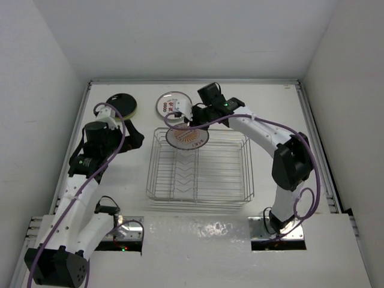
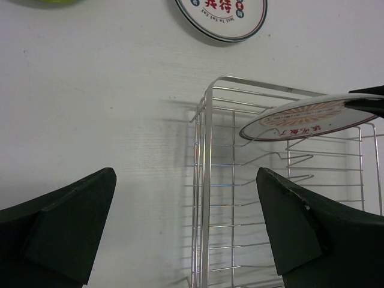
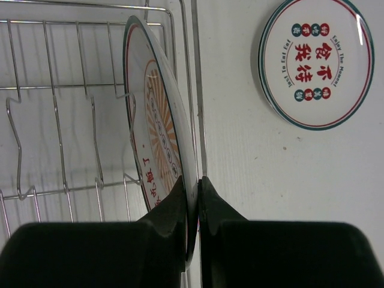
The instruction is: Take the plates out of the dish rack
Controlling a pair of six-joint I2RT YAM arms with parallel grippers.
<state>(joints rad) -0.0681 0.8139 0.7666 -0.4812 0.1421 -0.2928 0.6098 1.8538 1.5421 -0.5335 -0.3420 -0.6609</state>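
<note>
My right gripper (image 1: 193,123) (image 3: 197,186) is shut on the rim of a white plate with a red-orange pattern (image 1: 187,138) (image 3: 157,126) (image 2: 312,117) and holds it over the far edge of the silver wire dish rack (image 1: 201,168) (image 3: 54,108) (image 2: 207,192). No other plates show in the rack. A white plate with red and teal characters (image 1: 173,105) (image 3: 317,60) (image 2: 222,17) lies on the table behind the rack. A black plate on a lime green one (image 1: 122,106) lies at the far left. My left gripper (image 1: 135,139) (image 2: 186,228) is open and empty, left of the rack.
White walls close in the table on the left, back and right. The rack's raised wire rim (image 2: 207,120) stands just ahead of my left gripper. Purple cables (image 1: 264,123) loop along both arms.
</note>
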